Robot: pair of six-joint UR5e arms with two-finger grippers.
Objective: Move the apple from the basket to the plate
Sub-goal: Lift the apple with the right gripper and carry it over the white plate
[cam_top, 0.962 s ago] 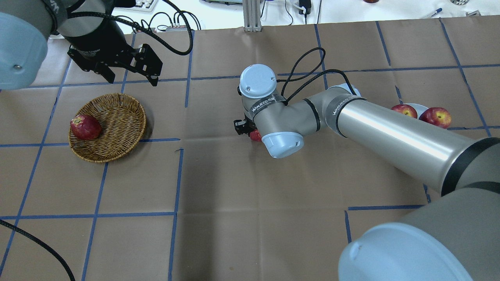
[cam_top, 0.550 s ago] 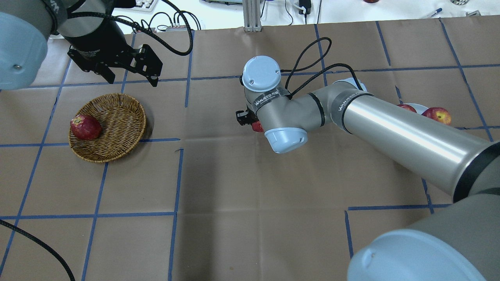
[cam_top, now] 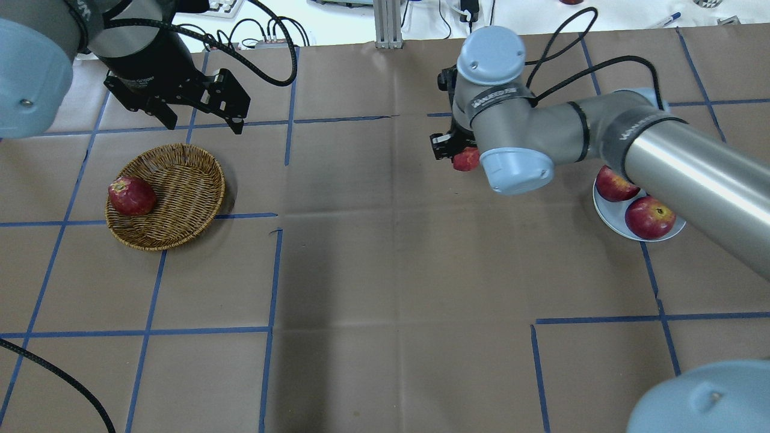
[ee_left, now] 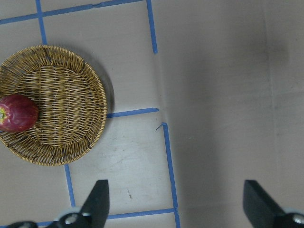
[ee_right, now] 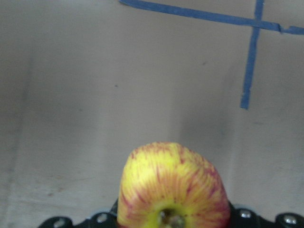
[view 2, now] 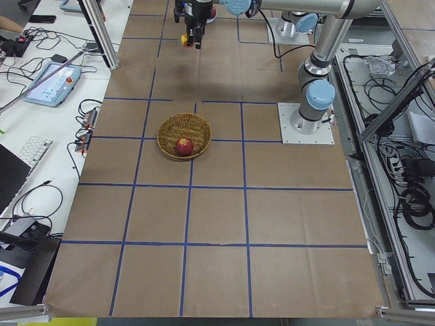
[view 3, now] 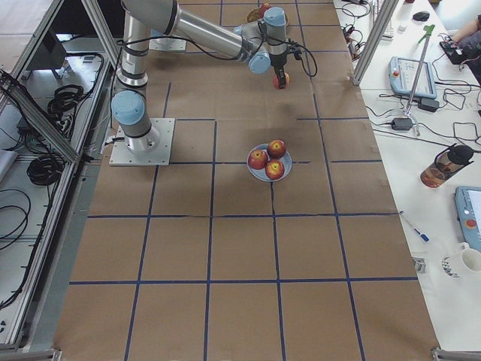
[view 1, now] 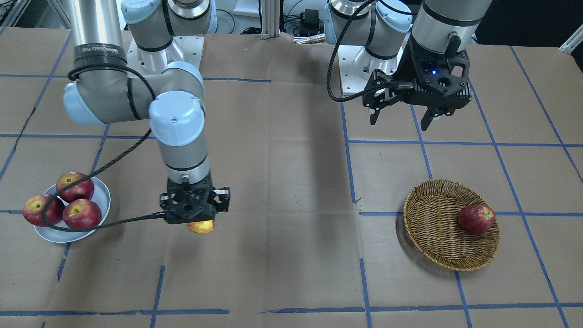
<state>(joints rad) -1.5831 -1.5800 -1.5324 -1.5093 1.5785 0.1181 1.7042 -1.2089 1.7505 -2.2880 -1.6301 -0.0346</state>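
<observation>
Right wrist-mounted view showed the apple (ee_right: 173, 190) at the bottom centre of the frame, yellow stem end toward the lens, pinched in the right gripper (view 1: 199, 221) over brown paper (ee_right: 95, 95). In the front-facing view it hung lower left of centre, right of the plate (view 1: 104, 197) and apart from it. The left gripper (view 1: 399, 119), jaws spread and holding nothing, hovered at upper right, above the basket (view 1: 432, 255) in the frame.

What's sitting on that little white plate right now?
Three red apples fill the plate. They cover its middle, so anything under them can't be seen. In the overhead view the right arm hides one apple.
</observation>
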